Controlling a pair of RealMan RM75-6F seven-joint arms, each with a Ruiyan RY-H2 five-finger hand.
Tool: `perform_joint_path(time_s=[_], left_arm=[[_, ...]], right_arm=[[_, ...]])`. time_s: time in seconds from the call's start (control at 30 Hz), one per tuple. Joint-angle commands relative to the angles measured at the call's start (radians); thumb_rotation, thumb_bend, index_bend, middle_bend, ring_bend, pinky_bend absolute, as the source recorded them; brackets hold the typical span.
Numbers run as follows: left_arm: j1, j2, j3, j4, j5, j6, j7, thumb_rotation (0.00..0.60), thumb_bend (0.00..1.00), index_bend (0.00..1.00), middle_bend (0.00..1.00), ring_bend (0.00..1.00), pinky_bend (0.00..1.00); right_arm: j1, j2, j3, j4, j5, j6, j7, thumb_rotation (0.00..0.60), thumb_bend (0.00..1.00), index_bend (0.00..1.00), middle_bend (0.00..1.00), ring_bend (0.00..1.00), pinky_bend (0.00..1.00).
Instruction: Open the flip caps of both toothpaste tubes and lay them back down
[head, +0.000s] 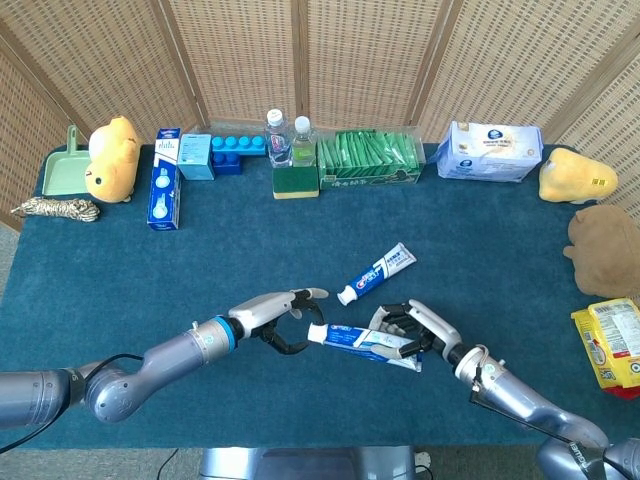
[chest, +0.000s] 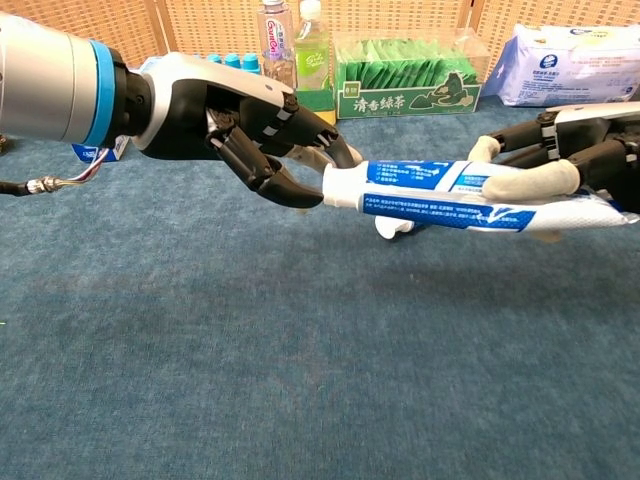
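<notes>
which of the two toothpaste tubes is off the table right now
The nearer tube, held up by the right hand with the left hand at its cap end. The other tube lies flat on the cloth, untouched.

Held toothpaste tube: white, blue print
Tablecloth: deep teal
Far box: green
Left plush toy: yellow
</notes>
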Motion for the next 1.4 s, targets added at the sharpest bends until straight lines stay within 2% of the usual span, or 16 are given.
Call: perform_joint_path(time_s=[0.03,0.67,1.4], left_arm=[[0.001,0.002,0.001,0.000,0.002,-0.002,-0.004,0.600,0.35,0.36,0.08,0.05,0.24],[0.008,0.014,0.004,-0.006,0.024,-0.009,-0.021,0.600,0.35,0.40,0.08,0.05,0.24],[0.021,0.032,0.000,-0.033,0.054,-0.012,-0.041,0.600,0.35,0.39,0.07,0.05,0.24]], right_arm=[[0.000,-0.002,0.003,0.003,0.004,-0.002,0.001,0.600,0.48,0.89,0.76,0.66,0.72],[-0.018,-0.009,0.034,0.016,0.076,-0.002,-0.012,0.600,0.49,0.88,0.76,0.66,0.72],[-0.052,-0.022,0.084,0.016,0.202,0.007,-0.108,0.600,0.50,0.88,0.77,0.67,0.73]])
